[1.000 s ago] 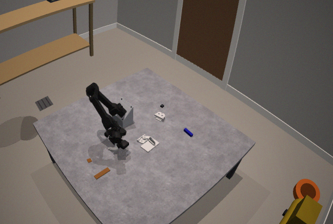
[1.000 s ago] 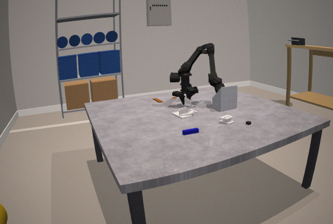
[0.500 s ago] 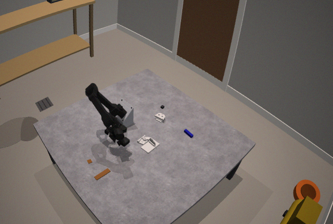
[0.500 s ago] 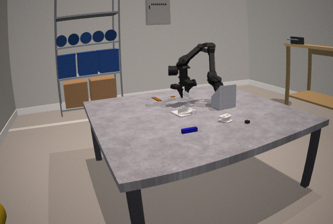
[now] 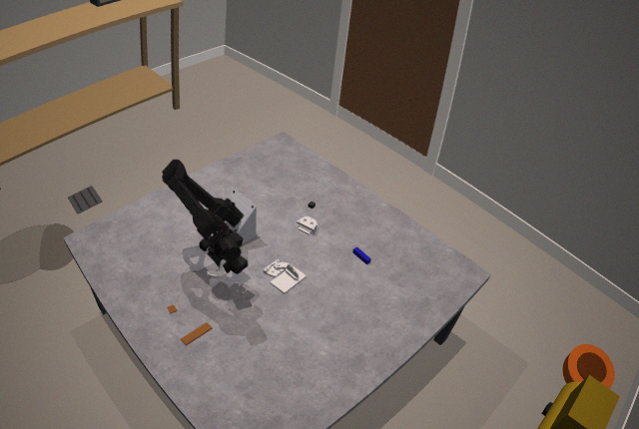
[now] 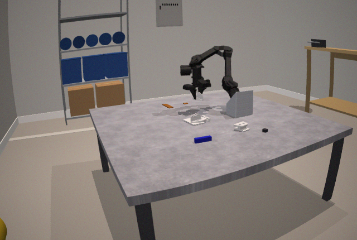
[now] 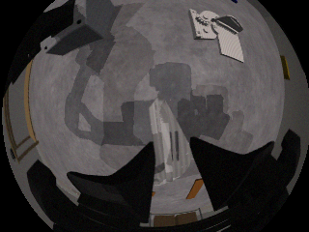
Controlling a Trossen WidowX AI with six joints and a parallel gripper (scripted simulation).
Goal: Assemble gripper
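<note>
My gripper (image 6: 197, 96) (image 7: 172, 143) is shut on a pale jaw (image 5: 213, 273) (image 6: 199, 96) (image 7: 164, 128) and holds it above the table. In the wrist view the jaw extends forward between the black fingertips. The white gripper base (image 5: 285, 282) (image 6: 188, 120) (image 7: 229, 45) lies on the table, to the right of my gripper in the top view. The other jaw (image 5: 292, 271) (image 6: 194, 117) (image 7: 229, 22) is on the base; its fit on the pin is too small to tell. The white housing plate (image 5: 310, 220) (image 6: 241, 124), with two holes, lies apart from the base.
A grey slanted block (image 5: 249, 222) (image 6: 243, 103) stands near the arm. A blue block (image 5: 361, 254) (image 6: 202, 139) and a small black cube (image 5: 312, 205) (image 6: 265, 130) lie on the housing plate's side. An orange bar (image 5: 196, 333) (image 6: 167, 105) and orange square (image 5: 172, 308) (image 6: 185, 103) lie opposite.
</note>
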